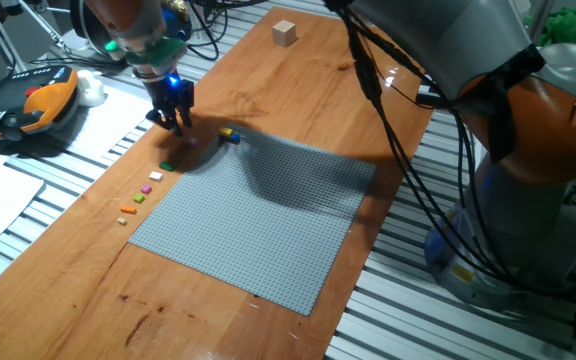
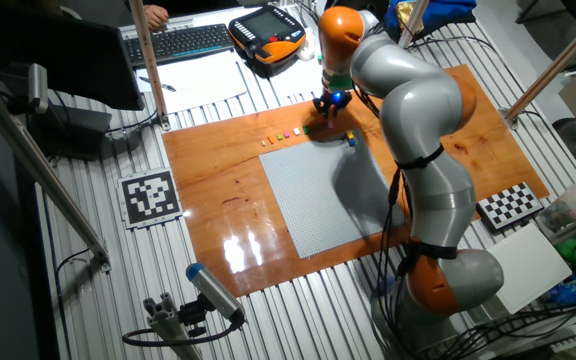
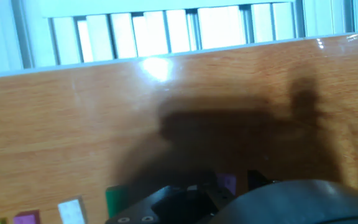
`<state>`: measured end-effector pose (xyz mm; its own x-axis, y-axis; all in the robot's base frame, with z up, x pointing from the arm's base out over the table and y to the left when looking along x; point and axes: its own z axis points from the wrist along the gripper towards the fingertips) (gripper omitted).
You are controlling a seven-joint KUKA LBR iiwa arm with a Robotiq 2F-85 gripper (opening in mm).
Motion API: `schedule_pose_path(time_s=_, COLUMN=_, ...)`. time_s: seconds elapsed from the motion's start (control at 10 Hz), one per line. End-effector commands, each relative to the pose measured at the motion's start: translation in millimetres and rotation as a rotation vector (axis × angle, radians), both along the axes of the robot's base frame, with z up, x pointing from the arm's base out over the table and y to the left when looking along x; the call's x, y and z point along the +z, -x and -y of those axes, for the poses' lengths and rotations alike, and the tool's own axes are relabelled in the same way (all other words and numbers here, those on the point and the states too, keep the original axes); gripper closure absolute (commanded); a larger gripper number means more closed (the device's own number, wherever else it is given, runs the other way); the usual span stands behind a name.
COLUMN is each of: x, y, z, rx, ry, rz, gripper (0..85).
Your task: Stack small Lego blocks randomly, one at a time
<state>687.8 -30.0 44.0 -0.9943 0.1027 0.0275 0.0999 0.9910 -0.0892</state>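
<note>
bricks lie in a short line on the wooden table just off the baseplate's edge: orange, yellow-green, pink, white and green, each apart from the next. a small blue and yellow stack sits at the baseplate's far corner. the end effector hangs low over the wood between the green brick and that stack, fingers pointing down. in the hand view a purple brick shows right by the fingers, but it is not gripped, only lying beneath them, and the fingers stand part open. the step looks like a pick at the head of the line. to do it well, centre the fingers squarely over one brick only, come straight down, and close across its short sides so it does not twist. keep clear of the green neighbour. a tilted grip would spoil the later press onto the stack. the wooden cube far up the table is no concern.
</note>
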Motion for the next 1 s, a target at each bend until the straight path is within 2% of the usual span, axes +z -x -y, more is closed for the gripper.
schedule_pose_path(time_s=0.0, x=-1.9, y=0.2, z=2.4, rx=0.004, ry=0.0, rz=0.001, gripper=51.0)
schedule_pose_path(time_s=0.1, x=-0.1, y=0.8, z=2.2, rx=0.002, ry=-0.006, rz=-0.005, gripper=51.0)
schedule_pose_path(time_s=0.3, x=6.9, y=2.1, z=-4.4, rx=-0.023, ry=0.008, rz=-0.007, gripper=51.0)
schedule_pose_path(time_s=0.4, x=6.1, y=3.2, z=-2.8, rx=-0.028, ry=0.009, rz=-0.01, gripper=51.0)
schedule_pose_path(time_s=0.6, x=-2.7, y=4.7, z=0.7, rx=-0.025, ry=-0.012, rz=0.001, gripper=51.0)
schedule_pose_path(time_s=0.9, x=-2.0, y=9.5, z=-9.1, rx=-0.048, ry=-0.003, rz=0.003, gripper=51.0)
